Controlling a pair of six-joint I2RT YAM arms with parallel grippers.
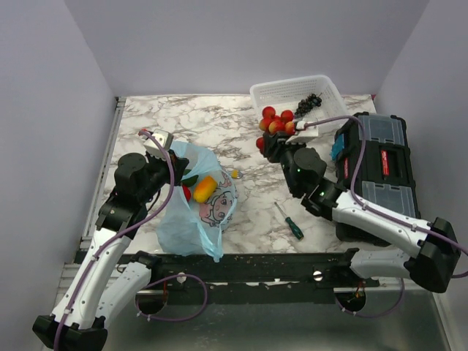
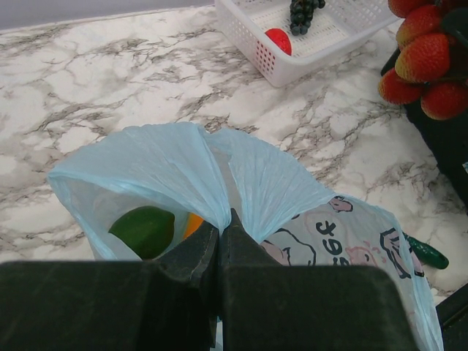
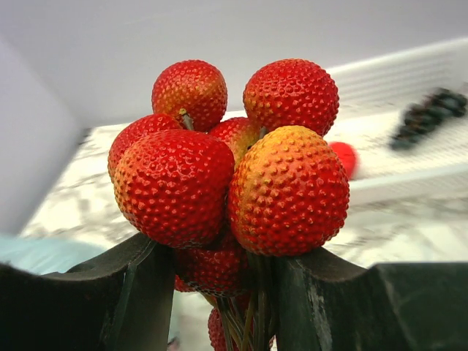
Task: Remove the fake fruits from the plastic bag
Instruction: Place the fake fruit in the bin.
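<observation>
Bag-mouth control matters: the left gripper [image 2: 221, 232], clamped on the thin, crinkled plastic bag [image 2: 278, 183] lying left of centre, should hold its rim high and taut. Inside lie a smooth green fruit [image 2: 145, 230] and an orange oval [image 1: 204, 188]. The right gripper [image 3: 212, 292] grasps a pebbled red fruit cluster [image 3: 289, 190] at its base near the white lattice basket [image 1: 289, 80]; lower it before releasing.

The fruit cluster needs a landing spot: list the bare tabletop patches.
Bare marble tabletop lies at the far left between plastic bag and white basket, and between bag and screwdriver. Crowded on the right: basket, toolbox, right arm.
</observation>
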